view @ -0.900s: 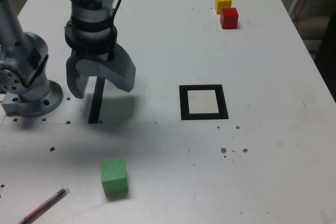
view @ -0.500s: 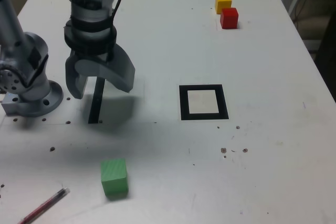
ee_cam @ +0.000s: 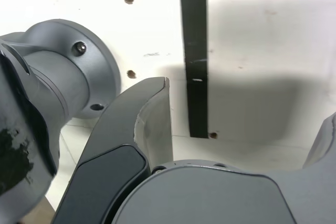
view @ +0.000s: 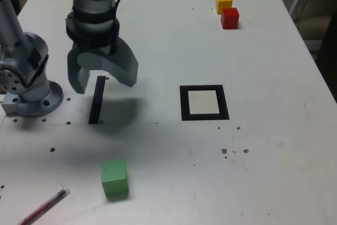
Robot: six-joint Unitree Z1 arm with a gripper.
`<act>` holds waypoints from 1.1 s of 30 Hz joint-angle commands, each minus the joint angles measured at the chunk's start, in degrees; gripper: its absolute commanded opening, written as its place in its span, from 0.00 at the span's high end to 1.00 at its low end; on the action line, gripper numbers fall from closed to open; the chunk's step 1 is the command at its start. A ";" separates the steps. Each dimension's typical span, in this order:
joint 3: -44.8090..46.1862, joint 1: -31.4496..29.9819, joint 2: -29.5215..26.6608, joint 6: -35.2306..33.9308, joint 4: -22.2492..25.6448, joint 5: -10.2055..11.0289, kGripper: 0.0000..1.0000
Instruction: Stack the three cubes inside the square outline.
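Three cubes lie on the white table [view: 158, 35], none stacked. Gripper [view: 101, 81] hangs in the upper left of the exterior view, pointing down, jaws spread wide with nothing between them and touching nothing; it sits above the top end of a thin black tape strip [view: 96, 100]. In the wrist view the gripper [ee_cam: 247, 108] shows one grey finger [ee_cam: 149, 114] and the edge of the other far apart, only bare table and the strip [ee_cam: 195, 56] between them.

Green cube [view: 115, 178], the largest, rests at lower left of the exterior view, well apart from the gripper, its edges turned slightly off the table's edges. Yellow cube [view: 224, 2] and red cube [view: 229, 18] sit at upper right, just beside each other, yellow farther back; whether they touch cannot be told.

Square outline [view: 204, 103], a thick black frame with pale centre, lies right of frame centre, nothing inside it, sides roughly parallel to the table edges.

Strip's long axis runs top to bottom in the exterior view. Arm base [view: 29, 85] stands at the left edge. Red pen [view: 45, 207] lies at lower left, pointing diagonally.

No readable writing or labels on anything.
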 commanded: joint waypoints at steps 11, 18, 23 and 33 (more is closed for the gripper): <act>-16.27 3.37 5.88 4.78 6.29 1.96 0.01; -29.48 8.63 9.22 10.68 14.24 4.44 0.00; -37.13 13.09 12.22 13.99 17.19 6.35 0.00; -60.50 18.28 26.59 19.58 27.55 8.61 0.00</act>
